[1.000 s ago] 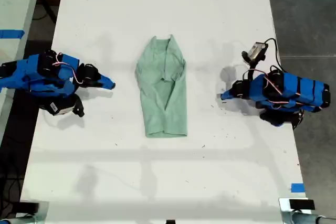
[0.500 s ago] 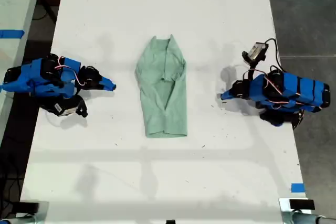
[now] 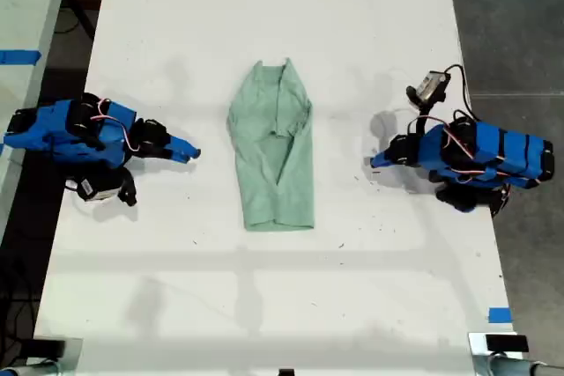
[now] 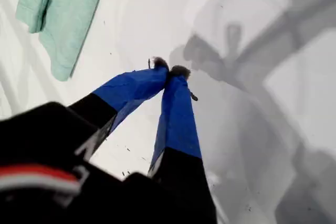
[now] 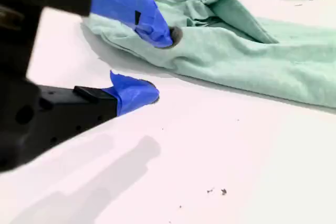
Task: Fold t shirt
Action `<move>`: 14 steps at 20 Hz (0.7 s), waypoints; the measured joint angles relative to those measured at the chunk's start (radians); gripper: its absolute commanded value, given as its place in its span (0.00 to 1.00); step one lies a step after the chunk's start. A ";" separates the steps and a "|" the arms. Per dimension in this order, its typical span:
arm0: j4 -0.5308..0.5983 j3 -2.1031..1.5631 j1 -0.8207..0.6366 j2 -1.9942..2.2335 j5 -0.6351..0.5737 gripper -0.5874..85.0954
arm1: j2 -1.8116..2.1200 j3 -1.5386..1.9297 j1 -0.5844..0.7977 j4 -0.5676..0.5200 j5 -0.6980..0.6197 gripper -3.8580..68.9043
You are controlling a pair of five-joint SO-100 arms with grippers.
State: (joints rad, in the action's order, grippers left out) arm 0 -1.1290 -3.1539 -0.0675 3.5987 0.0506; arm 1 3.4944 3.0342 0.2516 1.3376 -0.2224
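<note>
My second hand (image 5: 160, 65): it is standing wide, one blue finger held low over the counter (image 3: 264, 305) and the other hanging above it, just short of the cloth. In the exterior view it (image 3: 189, 149) is sitting at that view's left, near the garment's long edge but not touching it.

The t shirt (image 5: 252, 56): it is lying in the middle of the counter as a narrow strip, its sides looking already turned in. From above (image 3: 273, 151), the collar end is pointing away from the exterior view's bottom edge. Nothing is gripping it.

Edge risk: the nearest part of the cloth is bulging in a loose, rounded roll. A pinch there is likely taking only the upper layer, so a lift would be peeling the side fold open.

Drag risk: the low finger is riding above the counter. If it is pushing in before closing, I judge the light cloth is going to bunch and slide.

My first hand (image 4: 170, 72): its fingers are pressing tip to tip, holding nothing. It is pointing at bare counter with the garment (image 4: 60, 14) well off to one side. In the exterior view it (image 3: 374, 163) is waiting at that view's right, well apart from the cloth.

Pairing risk: with only one hand ready, a lift from one side is likely skewing the strip.
</note>
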 measured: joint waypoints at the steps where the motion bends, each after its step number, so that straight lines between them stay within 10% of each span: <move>1: 0.000 0.000 0.029 0.000 0.000 0.16 | 0.000 0.000 0.000 0.000 0.000 0.07; 14: 0.000 0.000 0.161 0.000 0.000 0.16 | 0.000 0.000 0.000 0.000 0.000 0.07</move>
State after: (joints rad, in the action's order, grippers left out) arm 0 -1.1290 -3.1539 0.0936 3.5987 0.0506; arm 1 3.4944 3.0342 0.2516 1.3376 -0.2224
